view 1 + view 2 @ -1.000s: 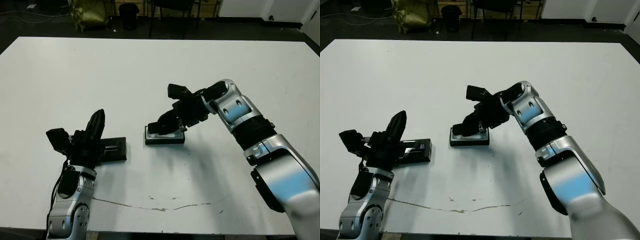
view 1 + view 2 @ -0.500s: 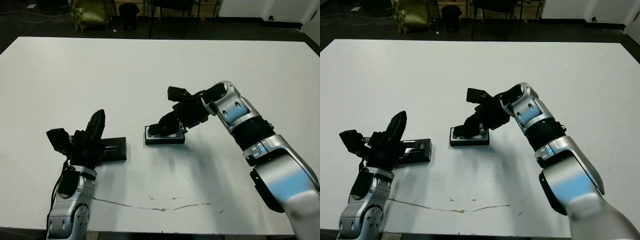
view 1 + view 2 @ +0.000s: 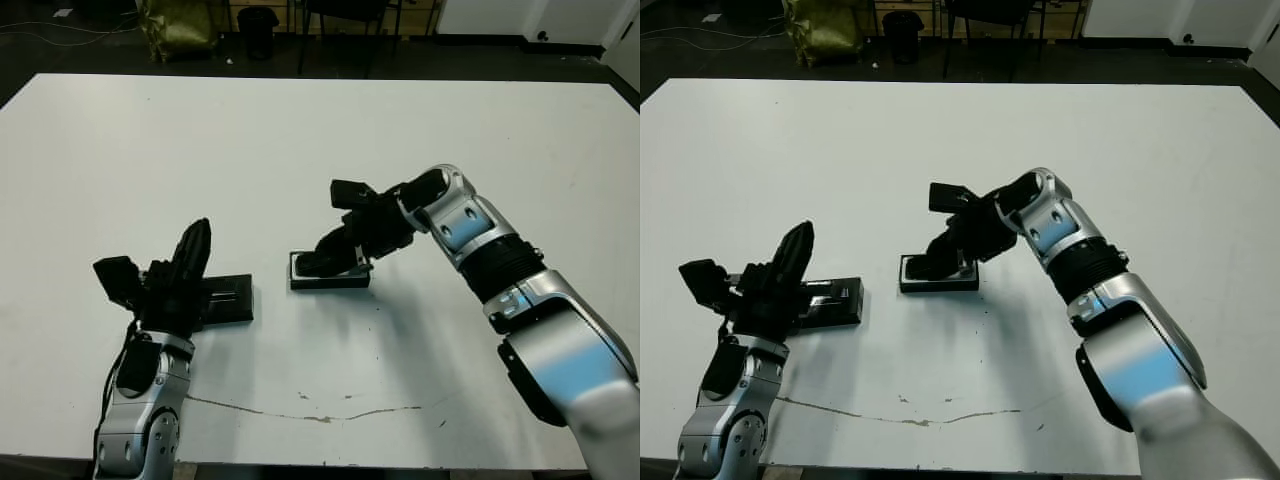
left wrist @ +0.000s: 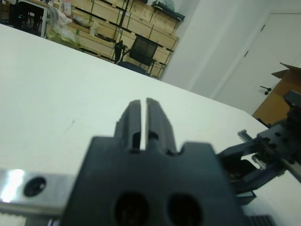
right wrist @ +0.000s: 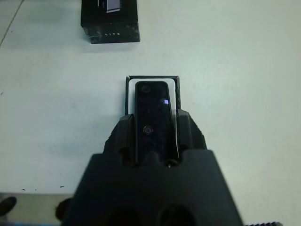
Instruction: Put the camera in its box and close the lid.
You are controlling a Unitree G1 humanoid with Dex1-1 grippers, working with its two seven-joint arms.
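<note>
The box (image 3: 347, 280), a shallow black tray with a white inside (image 5: 151, 78), lies at mid table. My right gripper (image 3: 325, 262) leans down onto it from the right. In the right wrist view the gripper (image 5: 155, 118) is shut on the camera (image 5: 154, 106), a slim glossy black bar lying lengthwise over the white inside. The lid (image 3: 228, 300), a flat black slab with a pale strip (image 5: 109, 19), rests on the table left of the box. My left gripper (image 3: 192, 250) stands tilted above the lid's left end, its fingers (image 4: 157, 123) shut on nothing.
A thin cracked line (image 3: 320, 415) runs across the white table (image 3: 300, 130) near its front edge. Beyond the far edge are chair legs (image 3: 345, 30) and a yellow bag (image 3: 180, 25) on a dark floor.
My right gripper has sunk a little lower onto the box, camera still held. The left arm and the lid have not moved.
</note>
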